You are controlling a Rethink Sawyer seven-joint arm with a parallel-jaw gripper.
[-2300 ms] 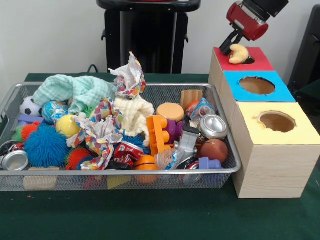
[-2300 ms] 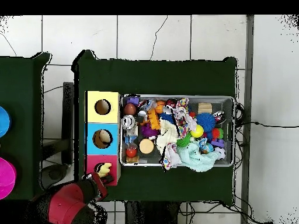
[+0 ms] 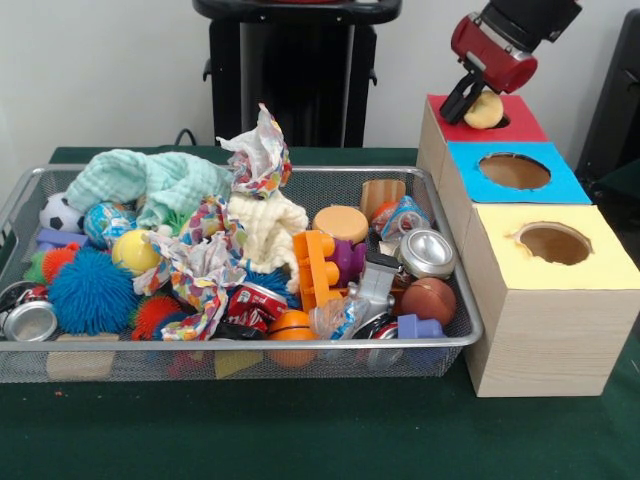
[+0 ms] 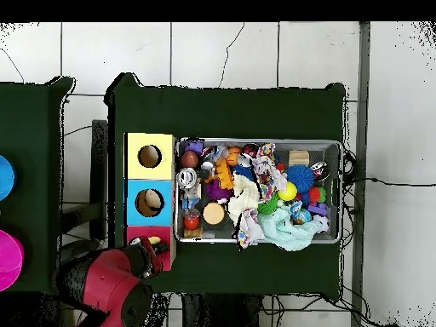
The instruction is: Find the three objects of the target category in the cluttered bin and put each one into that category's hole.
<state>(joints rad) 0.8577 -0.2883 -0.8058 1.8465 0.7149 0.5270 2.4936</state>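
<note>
My gripper point(image 3: 476, 103) hangs at the far right, shut on a pale yellowish-tan rounded object like a bread roll. It holds the object right at the hole in the red surround point(image 3: 522, 124), the farthest section of the pale wood box; the object hides most of the hole. In the overhead view the arm and gripper point(image 4: 152, 249) cover the red section point(image 4: 134, 232). The silver wire mesh bin point(image 3: 240, 352) stands left of the box, full of clutter. No tan teddy bear or striped tiger shows in the bin; they are hidden or out of view.
The blue-surround hole point(image 3: 514, 171) and yellow-surround hole point(image 3: 553, 243) lie nearer the camera on the same box. The bin holds a blue puffer ball point(image 3: 92, 292), a soccer ball point(image 3: 60, 212), a green cloth point(image 3: 150, 180), crumpled patterned paper point(image 3: 205, 262), cans point(image 3: 30, 320) and a small basketball point(image 3: 428, 300).
</note>
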